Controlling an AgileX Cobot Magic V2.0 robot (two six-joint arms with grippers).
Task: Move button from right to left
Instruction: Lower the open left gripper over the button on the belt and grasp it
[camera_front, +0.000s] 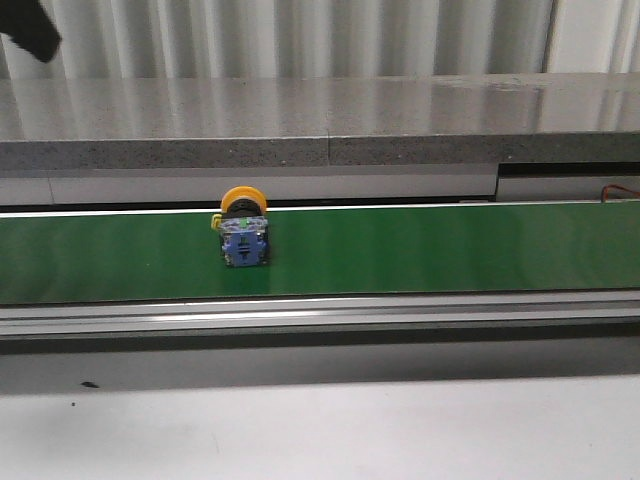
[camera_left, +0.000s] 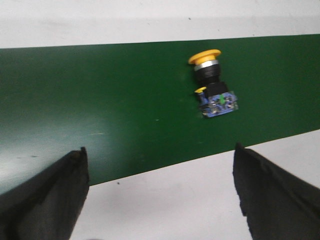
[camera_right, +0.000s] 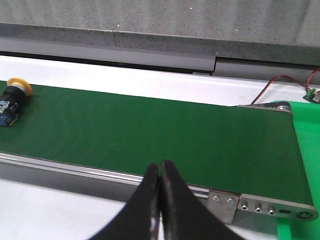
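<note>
From the front, the small push button with a yellow-orange cap, black collar and blue-grey body (camera_front: 243, 234) lies on its side on the green conveyor belt (camera_front: 430, 250), left of centre, with neither arm near it. The left wrist view shows the left end effector (camera_left: 161, 192) released, its fingers spread wide and apart from the button (camera_left: 213, 86). The right wrist view alone shows the right end effector (camera_right: 160, 172) clenched on nothing, the belt's right end and the button (camera_right: 12, 98) far along it.

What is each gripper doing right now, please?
Left gripper: open, holding nothing; the button lies on the green belt beyond it.
Right gripper: jaws closed, empty.
</note>
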